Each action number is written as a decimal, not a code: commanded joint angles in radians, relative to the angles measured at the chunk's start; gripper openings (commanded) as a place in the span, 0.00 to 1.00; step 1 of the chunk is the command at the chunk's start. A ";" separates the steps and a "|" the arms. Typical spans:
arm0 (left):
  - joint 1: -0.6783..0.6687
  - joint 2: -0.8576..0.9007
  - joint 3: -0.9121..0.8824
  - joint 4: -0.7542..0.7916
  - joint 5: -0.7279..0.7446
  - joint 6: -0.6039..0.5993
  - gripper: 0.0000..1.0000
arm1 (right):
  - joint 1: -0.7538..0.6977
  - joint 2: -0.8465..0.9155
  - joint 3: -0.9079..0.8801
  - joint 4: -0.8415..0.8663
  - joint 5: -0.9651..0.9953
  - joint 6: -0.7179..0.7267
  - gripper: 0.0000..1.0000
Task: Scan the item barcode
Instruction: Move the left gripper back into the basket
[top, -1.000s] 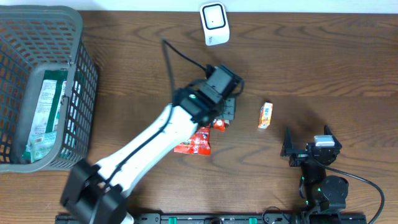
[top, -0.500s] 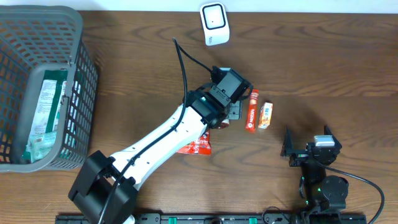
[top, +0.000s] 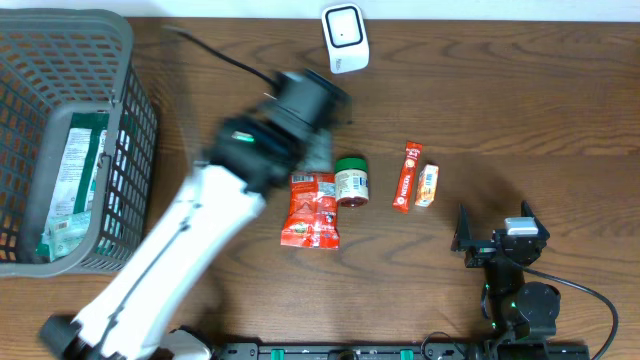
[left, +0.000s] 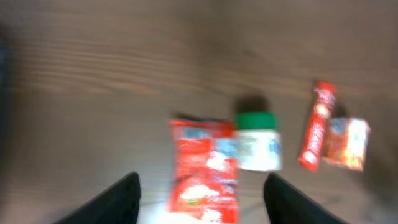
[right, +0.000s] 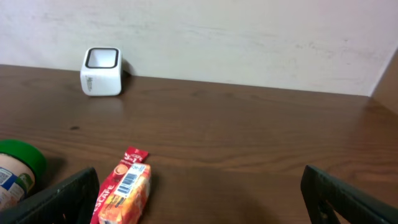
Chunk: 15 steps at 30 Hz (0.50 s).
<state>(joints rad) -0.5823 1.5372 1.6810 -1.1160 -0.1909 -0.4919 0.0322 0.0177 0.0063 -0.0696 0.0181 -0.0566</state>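
Overhead, we look straight down on the tabletop (top: 540, 90). Our left wrist view looks down from closer, blurred; our right sits low at the near edge, facing the far one. All share the red stick (top: 404, 176).

A jar (top: 351, 181) is sitting near the middle of the worktop (top: 520, 110). A pouch (top: 312, 208) is lying flat right against the jar's left side, reaching closer to the robot than the jar does. To the jar's right, a little apart from it, a stick sachet (top: 406, 177) is lying, and a small box (top: 427, 185) is resting just beside the sachet on the side away from the jar. Behind the jar, a scanner (top: 344, 38) is standing at the worktop's far edge. Well to the jar's left, a basket (top: 130, 140) is sitting with packets (top: 75, 170) lying in it.
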 joint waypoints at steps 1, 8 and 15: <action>0.156 -0.048 0.146 -0.092 -0.142 0.047 0.66 | 0.000 -0.005 -0.001 -0.003 -0.001 -0.009 0.99; 0.612 -0.106 0.207 -0.099 -0.221 0.032 0.67 | 0.000 -0.005 -0.001 -0.003 -0.001 -0.009 0.99; 0.986 -0.033 0.146 -0.098 -0.141 -0.005 0.75 | 0.000 -0.005 -0.001 -0.003 -0.001 -0.009 0.99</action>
<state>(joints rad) 0.3161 1.4570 1.8622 -1.2076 -0.3717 -0.4770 0.0322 0.0174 0.0067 -0.0696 0.0181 -0.0566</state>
